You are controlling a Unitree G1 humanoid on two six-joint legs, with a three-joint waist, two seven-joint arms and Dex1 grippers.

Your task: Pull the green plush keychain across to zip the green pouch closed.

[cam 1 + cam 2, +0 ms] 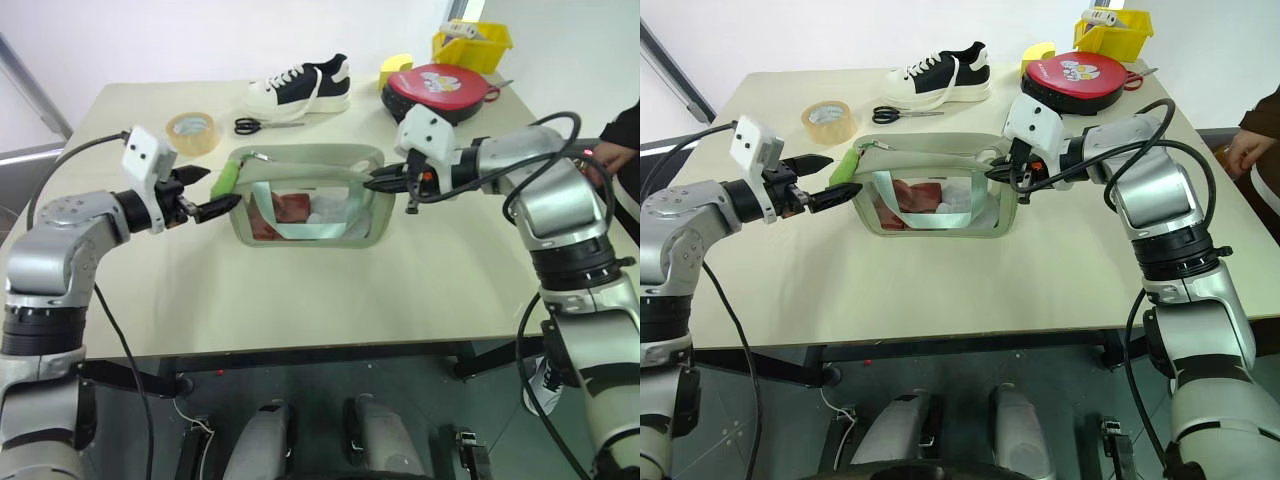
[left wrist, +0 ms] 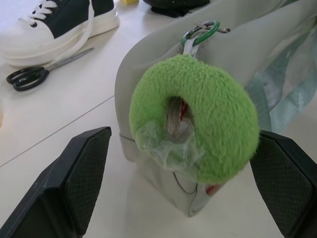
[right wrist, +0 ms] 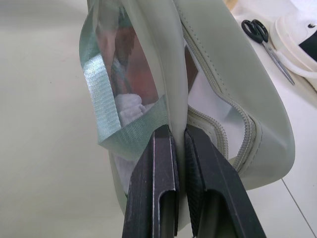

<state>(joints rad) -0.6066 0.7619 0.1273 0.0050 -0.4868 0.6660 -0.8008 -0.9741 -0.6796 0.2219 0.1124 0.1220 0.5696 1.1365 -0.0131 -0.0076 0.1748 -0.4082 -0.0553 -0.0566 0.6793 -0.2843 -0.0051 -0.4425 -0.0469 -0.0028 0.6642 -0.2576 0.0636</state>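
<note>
1. Green pouch (image 1: 305,197) sits upright mid-counter (image 1: 300,300), top zipper gaping, red and white contents visible through the clear side, pale teal strap across the front.
2. Green plush keychain (image 2: 198,116) hangs off the pouch's left end on a small green ring clip; fuzzy loop with a bit of clear plastic stuck in its hole.
3. Left hand (image 1: 207,192) is at the pouch's left end, fingers (image 2: 74,178) spread wide on either side of the plush loop, not touching it, nothing gripped.
4. Right hand (image 1: 383,181) is at the pouch's right end, fingers (image 3: 158,183) pinched tight on the pouch's fabric edge beside the zipper track.
5. Behind the pouch: yellowish tape roll (image 1: 193,130), black-handled scissors (image 1: 262,124), black-and-white sneaker (image 1: 300,85).
6. Far right of the counter: round red-and-black case (image 1: 440,88), yellow bin (image 1: 472,42) behind it, a yellow item (image 1: 394,68) beside the case.
7. A person's hand (image 1: 1240,152) shows at the right edge, off the counter.
</note>
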